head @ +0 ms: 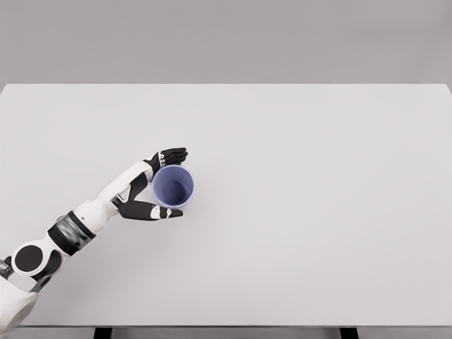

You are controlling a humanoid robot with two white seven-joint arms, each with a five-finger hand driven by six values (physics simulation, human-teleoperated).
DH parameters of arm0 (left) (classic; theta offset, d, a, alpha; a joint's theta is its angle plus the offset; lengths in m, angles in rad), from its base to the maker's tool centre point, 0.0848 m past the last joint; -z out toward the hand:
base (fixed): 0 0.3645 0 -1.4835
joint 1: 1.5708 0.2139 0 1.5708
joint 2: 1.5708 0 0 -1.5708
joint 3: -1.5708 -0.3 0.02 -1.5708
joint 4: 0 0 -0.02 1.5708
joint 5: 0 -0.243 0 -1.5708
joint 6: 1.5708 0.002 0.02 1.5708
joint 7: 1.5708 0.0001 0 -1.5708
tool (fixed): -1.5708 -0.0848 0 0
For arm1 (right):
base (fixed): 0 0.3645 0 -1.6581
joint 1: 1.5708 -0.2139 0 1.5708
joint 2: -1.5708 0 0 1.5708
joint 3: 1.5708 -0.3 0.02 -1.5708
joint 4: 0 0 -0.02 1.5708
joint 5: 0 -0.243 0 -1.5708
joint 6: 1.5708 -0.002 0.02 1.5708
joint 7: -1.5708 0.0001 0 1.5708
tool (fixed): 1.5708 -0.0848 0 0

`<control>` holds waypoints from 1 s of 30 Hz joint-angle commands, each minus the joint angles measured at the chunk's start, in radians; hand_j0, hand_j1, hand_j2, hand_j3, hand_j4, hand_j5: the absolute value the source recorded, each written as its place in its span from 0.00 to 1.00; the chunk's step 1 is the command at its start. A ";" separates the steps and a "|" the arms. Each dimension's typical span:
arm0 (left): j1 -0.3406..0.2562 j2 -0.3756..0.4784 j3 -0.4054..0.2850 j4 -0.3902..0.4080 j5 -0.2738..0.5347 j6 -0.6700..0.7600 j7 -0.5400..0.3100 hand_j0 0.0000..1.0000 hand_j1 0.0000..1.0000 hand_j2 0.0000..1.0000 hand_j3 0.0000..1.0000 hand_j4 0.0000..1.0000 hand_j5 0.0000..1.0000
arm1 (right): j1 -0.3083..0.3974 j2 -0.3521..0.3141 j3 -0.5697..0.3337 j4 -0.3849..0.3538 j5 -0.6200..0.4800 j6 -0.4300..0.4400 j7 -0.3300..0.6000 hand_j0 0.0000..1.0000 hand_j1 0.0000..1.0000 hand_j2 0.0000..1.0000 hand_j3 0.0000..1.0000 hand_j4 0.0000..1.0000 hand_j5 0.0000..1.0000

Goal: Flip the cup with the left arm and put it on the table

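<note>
A blue cup (174, 186) stands upright on the white table (296, 198), its mouth facing up toward the head view. My left hand (168, 182) wraps the cup from its left side. The dark fingers (173, 155) curve round the far side and the thumb (155, 210) lies along the near side, both touching the cup's wall. The white left arm reaches in from the lower left corner. Whether the cup's base touches the table or hangs just above it cannot be told.
The table's far edge (226, 85) runs across the top and its front edge (226, 326) along the bottom. Bare tabletop stretches to the right of the cup.
</note>
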 commanded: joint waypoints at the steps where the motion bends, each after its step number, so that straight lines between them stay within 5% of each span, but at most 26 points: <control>1: 0.000 0.002 0.000 -0.001 0.003 0.000 0.000 1.00 1.00 1.00 1.00 1.00 1.00 | 0.000 0.000 0.000 0.000 0.000 0.000 0.000 1.00 1.00 1.00 1.00 1.00 1.00; 30: -0.012 0.012 0.022 0.045 -0.042 0.000 0.006 1.00 1.00 1.00 1.00 1.00 1.00 | 0.000 0.000 0.000 0.000 0.000 0.000 0.000 1.00 1.00 1.00 1.00 1.00 1.00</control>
